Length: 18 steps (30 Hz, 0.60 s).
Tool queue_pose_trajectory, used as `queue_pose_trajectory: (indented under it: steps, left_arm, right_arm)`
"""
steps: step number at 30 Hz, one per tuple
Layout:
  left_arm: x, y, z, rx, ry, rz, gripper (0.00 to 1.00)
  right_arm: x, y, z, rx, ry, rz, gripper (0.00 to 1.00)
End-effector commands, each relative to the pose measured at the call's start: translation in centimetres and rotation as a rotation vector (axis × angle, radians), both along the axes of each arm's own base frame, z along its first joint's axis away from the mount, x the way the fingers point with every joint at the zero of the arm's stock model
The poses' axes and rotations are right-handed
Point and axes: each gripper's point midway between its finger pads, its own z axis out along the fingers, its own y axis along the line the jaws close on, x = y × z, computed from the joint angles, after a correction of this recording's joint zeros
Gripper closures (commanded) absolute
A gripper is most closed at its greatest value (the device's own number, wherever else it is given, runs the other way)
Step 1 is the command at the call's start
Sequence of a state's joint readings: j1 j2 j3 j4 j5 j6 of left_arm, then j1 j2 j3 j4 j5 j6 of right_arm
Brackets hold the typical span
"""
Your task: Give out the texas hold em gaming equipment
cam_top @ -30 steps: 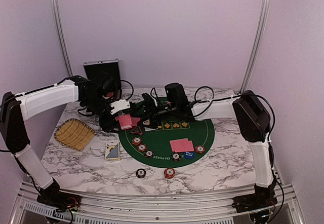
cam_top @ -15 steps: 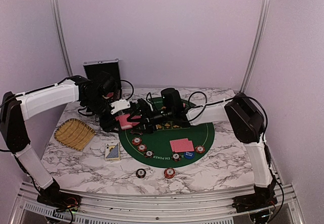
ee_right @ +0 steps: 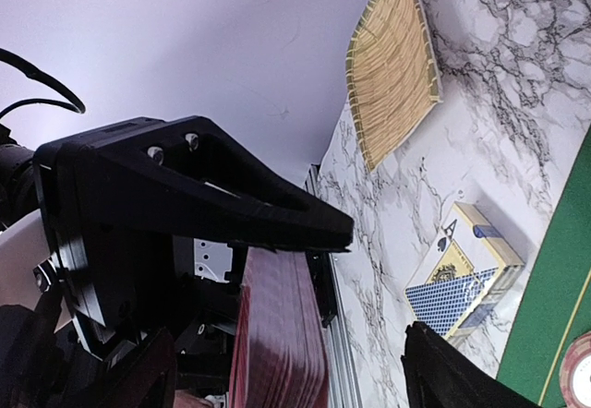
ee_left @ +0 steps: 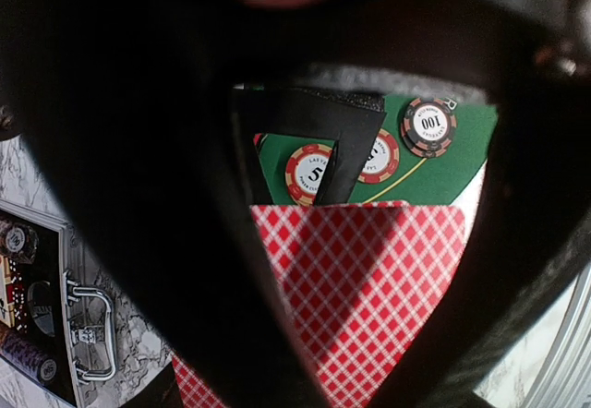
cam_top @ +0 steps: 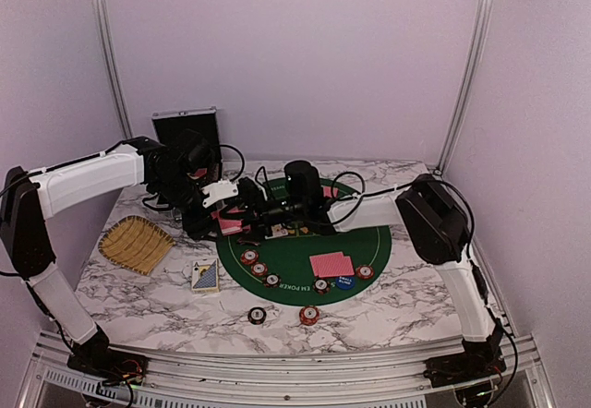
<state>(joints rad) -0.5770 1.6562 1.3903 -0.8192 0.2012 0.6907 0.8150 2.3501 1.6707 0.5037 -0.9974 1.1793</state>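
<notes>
Left gripper (cam_top: pixel 215 214) pinches slick, flexible red-backed cards (ee_left: pixel 369 279) above green mat (cam_top: pixel 369 242); we'd nip one edge with right gripper (cam_top: pixel 247 210) (jaws wide).

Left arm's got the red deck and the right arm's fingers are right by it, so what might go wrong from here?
1. The open right fingers sit either side of the deck, edge-on; they may pinch several cards instead of one.
2. They are very close to the left fingers, so a bump seems possible.
3. If tugged, the deck might slip and spill onto the poker chips below.
</notes>
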Motion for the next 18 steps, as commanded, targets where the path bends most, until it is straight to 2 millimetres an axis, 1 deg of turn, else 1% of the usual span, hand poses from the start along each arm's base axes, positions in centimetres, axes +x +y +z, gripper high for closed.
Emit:
queue_pose_trajectory:
  steps: [1, 4, 9, 13, 16, 18]
  left_arm:
    - [0.0, -0.8, 0.7, -0.025, 0.003, -0.006, 1.00]
    - [-0.1, -0.8, 0.6, -0.023, 0.004, -0.009, 1.00]
    - [0.0, -0.8, 0.5, -0.018, 0.003, -0.012, 1.00]
    - [-0.1, -0.8, 0.5, -0.018, 0.002, -0.013, 1.00]
    - [-0.1, -0.8, 0.5, -0.017, 0.000, -0.014, 1.00]
    - [-0.1, -0.7, 0.5, -0.014, -0.001, -0.014, 1.00]
  right_arm:
    - [0.0, 1.2, 1.1, 0.037, -0.008, 0.011, 0.19]
    - [0.2, 1.5, 0.6, 0.019, 0.000, 0.007, 0.22]
    - [0.5, 1.7, -0.8, -0.036, 0.023, -0.007, 0.29]
    - [0.9, 1.3, -1.9, -0.088, 0.035, -0.022, 0.35]
    - [1.1, 0.8, -2.4, -0.098, 0.052, -0.031, 0.37]
    - [1.2, 0.5, -2.4, -0.097, 0.052, -0.036, 0.38]
